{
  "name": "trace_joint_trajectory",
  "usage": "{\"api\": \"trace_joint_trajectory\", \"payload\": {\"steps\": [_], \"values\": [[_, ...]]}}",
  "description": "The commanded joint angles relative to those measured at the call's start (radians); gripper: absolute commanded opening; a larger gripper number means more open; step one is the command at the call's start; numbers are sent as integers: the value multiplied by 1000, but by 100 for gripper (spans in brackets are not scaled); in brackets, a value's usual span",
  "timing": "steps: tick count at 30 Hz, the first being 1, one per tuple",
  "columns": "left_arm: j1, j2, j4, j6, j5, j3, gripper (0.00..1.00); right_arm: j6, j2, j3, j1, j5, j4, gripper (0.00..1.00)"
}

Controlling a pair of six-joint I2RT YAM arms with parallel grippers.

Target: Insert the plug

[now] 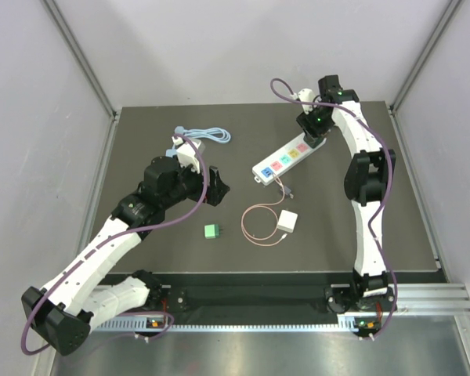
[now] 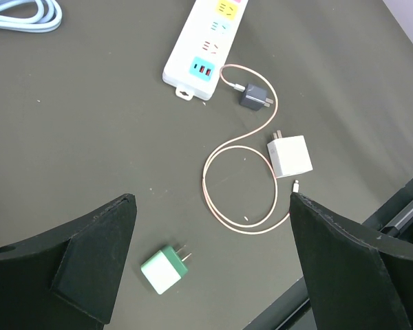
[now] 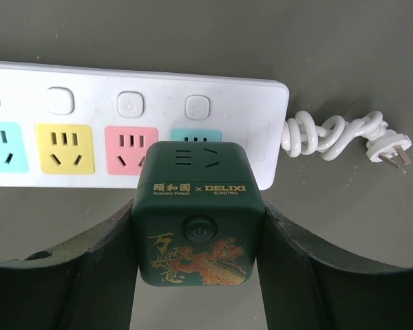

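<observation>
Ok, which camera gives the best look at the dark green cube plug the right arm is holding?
The right wrist view: the cube plug fills the centre, clamped between the fingers, its sockets, button and dragon print clear. From above, the right gripper mostly hides it. The left wrist view misses it.

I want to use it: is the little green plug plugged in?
Out. The little green plug lies loose on the table, prongs bare, apart from the power strip.

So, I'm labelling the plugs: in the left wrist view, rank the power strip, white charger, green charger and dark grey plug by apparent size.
Largest: power strip, though partly cut off by the frame.
Next: white charger and green charger, too alike to rank.
Smallest: dark grey plug.
</observation>
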Motion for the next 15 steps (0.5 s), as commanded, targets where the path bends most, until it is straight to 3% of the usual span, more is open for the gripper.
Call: {"api": "trace_joint_trajectory", "payload": {"steps": [1,15], "values": [[-1,-1,39,16,-4,20,97,-10,40,11,2,-31,-13,0],[-2,-7,37,16,-7,20,97,-38,65,16,14,-37,-19,0]]}}
